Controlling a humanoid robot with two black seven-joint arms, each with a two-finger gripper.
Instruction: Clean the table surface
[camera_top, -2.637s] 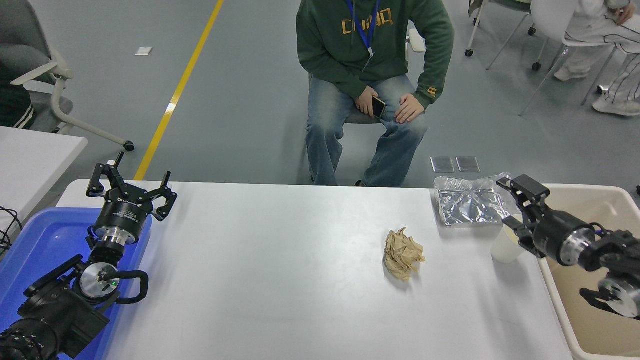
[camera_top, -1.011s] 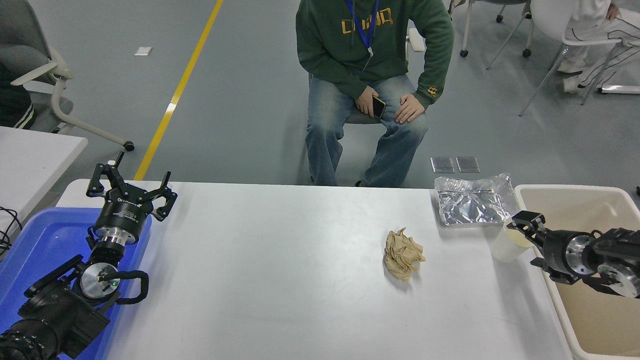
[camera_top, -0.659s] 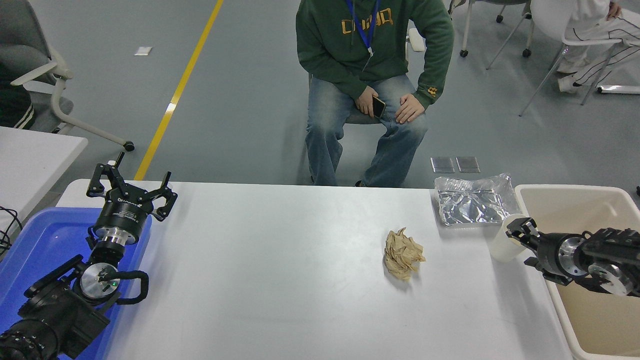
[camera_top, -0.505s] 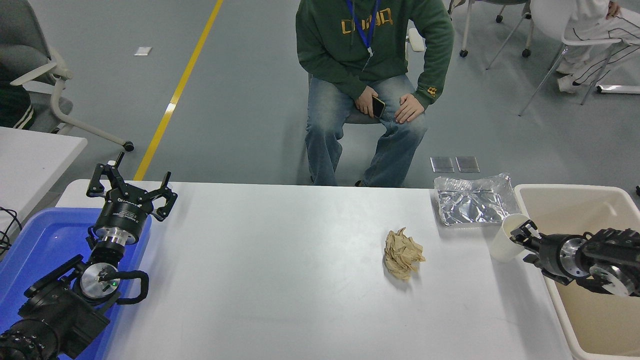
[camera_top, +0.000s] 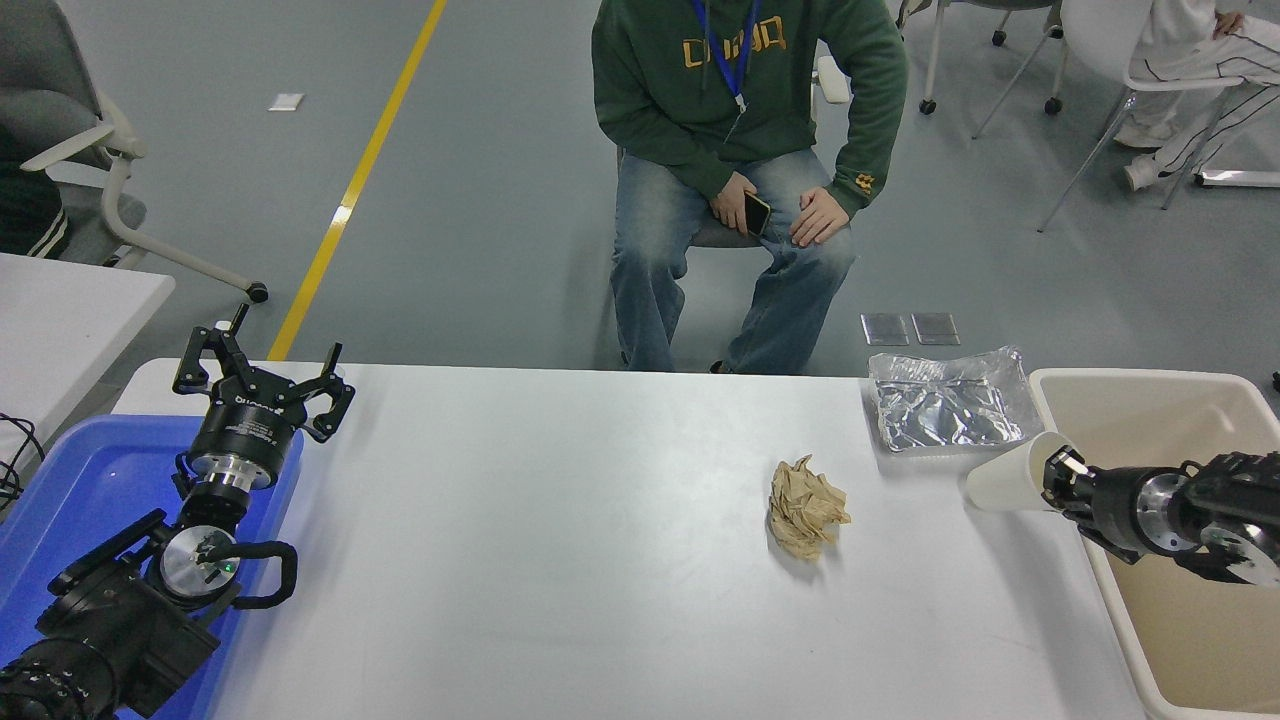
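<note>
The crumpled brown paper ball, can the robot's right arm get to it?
Probably not right now: the right gripper is shut on the paper cup. Otherwise only bare table surface lies between it and the crumpled brown paper.

Table surface (camera_top: 560, 560) carries crumpled paper (camera_top: 806, 506), foil tray (camera_top: 945, 410).

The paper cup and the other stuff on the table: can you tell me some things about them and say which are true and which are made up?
1. The right hand grips the paper cup at its rim, and the cup is tipped on its side. True.
2. The crumpled brown paper lies inside the beige bin. False: it lies on the table surface.
3. The foil tray sits at the table's far right corner. True.
4. The left hand holds the foil tray. False: it is open and empty, above the blue bin.
</note>
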